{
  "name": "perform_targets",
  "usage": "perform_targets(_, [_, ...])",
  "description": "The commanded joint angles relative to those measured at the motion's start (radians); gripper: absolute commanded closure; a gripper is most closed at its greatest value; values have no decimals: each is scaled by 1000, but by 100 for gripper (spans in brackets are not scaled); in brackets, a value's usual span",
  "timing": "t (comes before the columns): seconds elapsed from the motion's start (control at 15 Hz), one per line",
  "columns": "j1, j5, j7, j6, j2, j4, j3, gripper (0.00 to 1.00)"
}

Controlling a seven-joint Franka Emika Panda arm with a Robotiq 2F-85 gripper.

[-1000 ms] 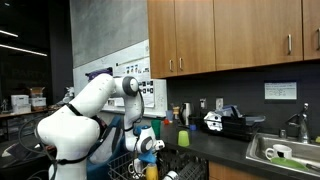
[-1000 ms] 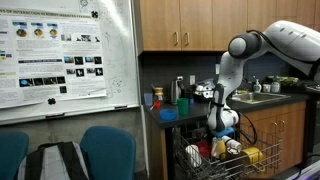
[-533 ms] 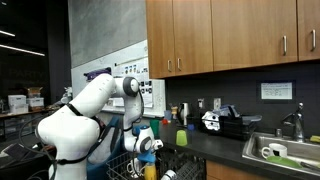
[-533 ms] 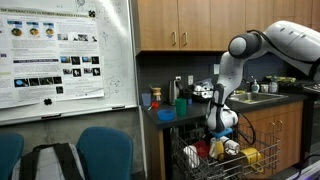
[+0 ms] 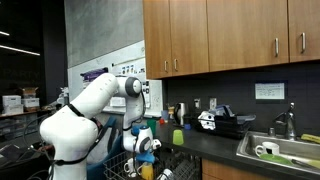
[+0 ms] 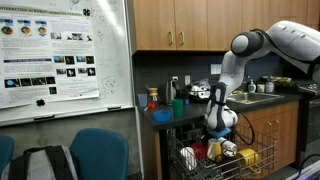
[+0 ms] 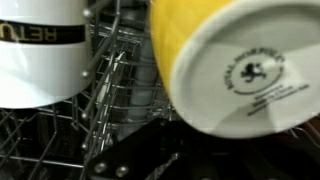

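My gripper (image 5: 150, 150) is lowered into the wire dish rack (image 6: 205, 165) of an open dishwasher, seen in both exterior views (image 6: 222, 143). In the wrist view an upturned yellow cup (image 7: 235, 60) with a white stamped base fills the upper right, very close to the camera. A white mug with dark lettering (image 7: 40, 50) sits at the left in the wire rack (image 7: 120, 110). The jaws are lost in the dark blur at the bottom of the wrist view, but they are nearly shut; I cannot tell whether they touch the cup.
A dark counter holds a green cup (image 6: 178, 105), bottles and a black appliance (image 5: 222, 123). A sink (image 5: 275, 152) with dishes lies further along. Wooden cabinets hang above. A poster board (image 6: 60, 55) and blue chairs (image 6: 98, 153) stand beside the dishwasher.
Both exterior views have shifted slightly sideways. The arm keeps nearly the same pose with the gripper down in the rack.
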Motion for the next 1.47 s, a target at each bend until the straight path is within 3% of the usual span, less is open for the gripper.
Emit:
perform_targets(0.0, [-65,-57,-23,-66,-108,-75,159,98])
perform_targets(0.53, [-285,-192,-99,-56,-133,-164,339,98])
perform_targets(0.8, [-403,-264,-183,-116,-157,-195,405,98])
perform_targets(1.4, [-738,-251,-371,-203,-234,-337,740,98])
